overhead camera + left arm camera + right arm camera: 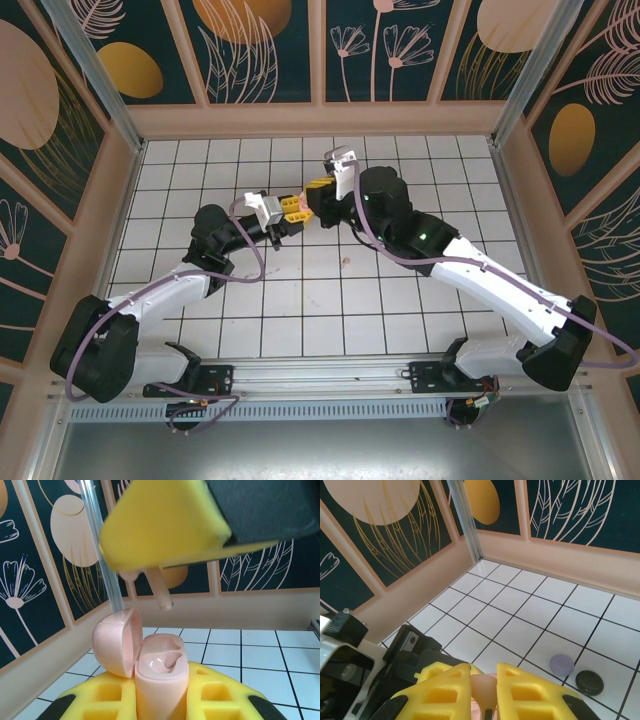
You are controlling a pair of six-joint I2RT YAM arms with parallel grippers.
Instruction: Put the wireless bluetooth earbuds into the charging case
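My left gripper (161,682) is shut on a pale pink charging case (162,670), held upright between its yellow fingers. The lid (115,642) is swung open to the left and both moulded wells are bare. Just above the case hangs a pale pink earbud (161,590), stem pointing down, apart from the case. My right gripper (484,682) is shut on that earbud (485,690), which is pinched between its yellow pads. From above, the left gripper (290,210) and right gripper (318,200) meet tip to tip over the middle of the tiled floor.
A small round lilac piece (562,664) and a round black piece (589,682) lie side by side on the white tiles. A tiny pale speck (345,263) lies near the middle. Low peach walls (320,120) and metal posts (465,520) ring the floor.
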